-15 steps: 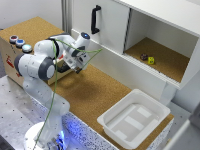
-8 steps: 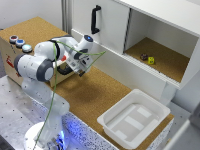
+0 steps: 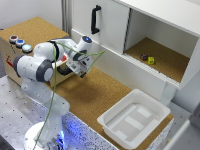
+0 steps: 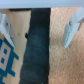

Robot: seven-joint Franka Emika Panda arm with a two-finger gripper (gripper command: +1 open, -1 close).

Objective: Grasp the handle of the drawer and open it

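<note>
The gripper is in the approach step, fingers spread wide with nothing pinched. The dark handle runs lengthwise between them, just beyond the tips. By my judgement, the next move is to advance until the fingers straddle it, close, then pull the drawer out.

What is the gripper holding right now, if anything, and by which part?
Nothing is held. In the wrist view the gripper is open, its fingers apart over the cork surface, a dark strip showing between them, not gripped. The black handle is untouched.

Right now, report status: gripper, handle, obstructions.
Gripper open, empty, low over cork floor. Black handle untouched, on cabinet front above. White bin off to exterior view's right; nothing blocking.
</note>
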